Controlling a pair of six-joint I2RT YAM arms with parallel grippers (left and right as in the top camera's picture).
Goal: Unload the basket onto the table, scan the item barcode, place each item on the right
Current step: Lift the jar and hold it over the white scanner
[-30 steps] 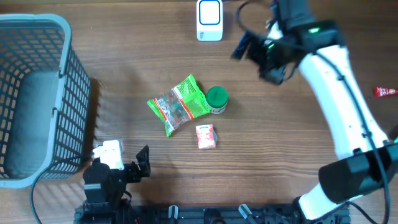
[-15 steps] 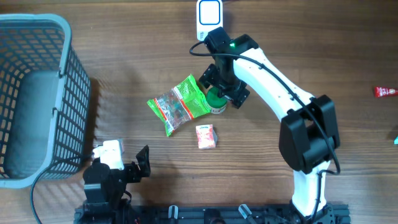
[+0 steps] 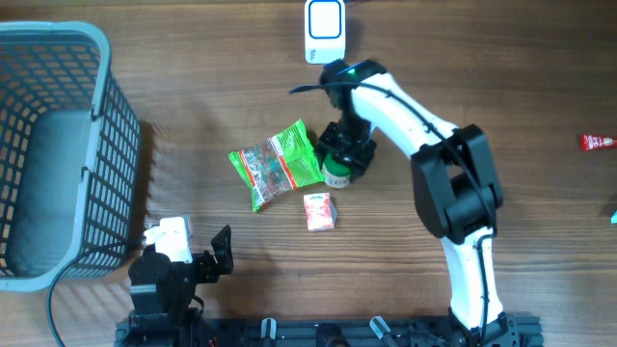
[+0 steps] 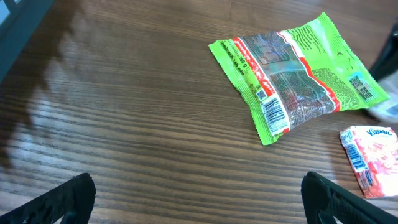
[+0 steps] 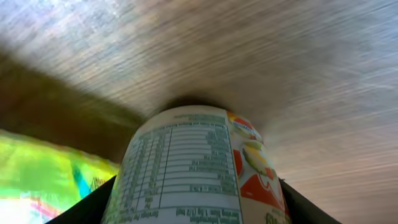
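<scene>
A small jar [image 3: 335, 176] with a green lid stands mid-table, right of a green snack bag [image 3: 278, 164]. My right gripper [image 3: 345, 154] has come down over the jar. In the right wrist view the jar [image 5: 193, 168] fills the space between the fingers [image 5: 93, 205], which press against both of its sides, its printed label facing the camera. A white scanner [image 3: 325, 31] sits at the far edge. My left gripper [image 3: 217, 253] rests near the front edge, open and empty [image 4: 199, 199], facing the bag [image 4: 298, 74].
A pink tissue pack [image 3: 319, 211] lies just in front of the jar and bag. A grey wire basket [image 3: 58, 145] takes up the left side. A small red item [image 3: 598, 143] lies at the right edge.
My right arm swung from the far right, down and left onto the jar, and its fingers closed in on the jar's sides. The left arm has stayed still.
</scene>
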